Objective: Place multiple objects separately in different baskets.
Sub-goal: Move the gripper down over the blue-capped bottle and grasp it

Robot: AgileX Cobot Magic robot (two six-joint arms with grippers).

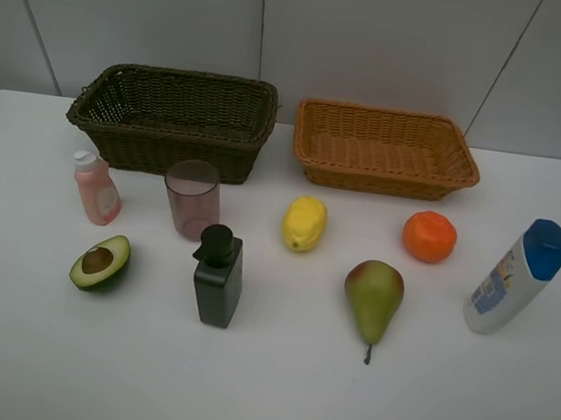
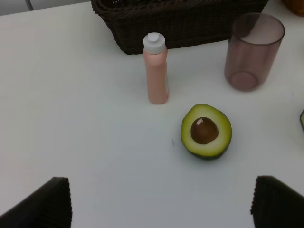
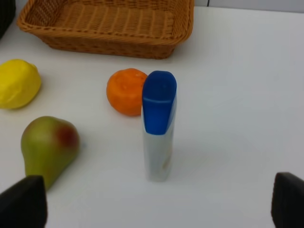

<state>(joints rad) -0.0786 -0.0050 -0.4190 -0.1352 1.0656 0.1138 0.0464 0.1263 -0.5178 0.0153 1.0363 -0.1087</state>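
My left fingers, wide and empty like my right fingers, face the avocado half lying just ahead toward the tabletop's left edge

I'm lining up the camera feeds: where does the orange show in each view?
Exterior high: the orange right of centre, just in front of the orange-tan basket.
Left wrist: not in it.
Right wrist: the orange between that basket and the white bottle with blue cap.
Shared landmark: the orange-tan basket.
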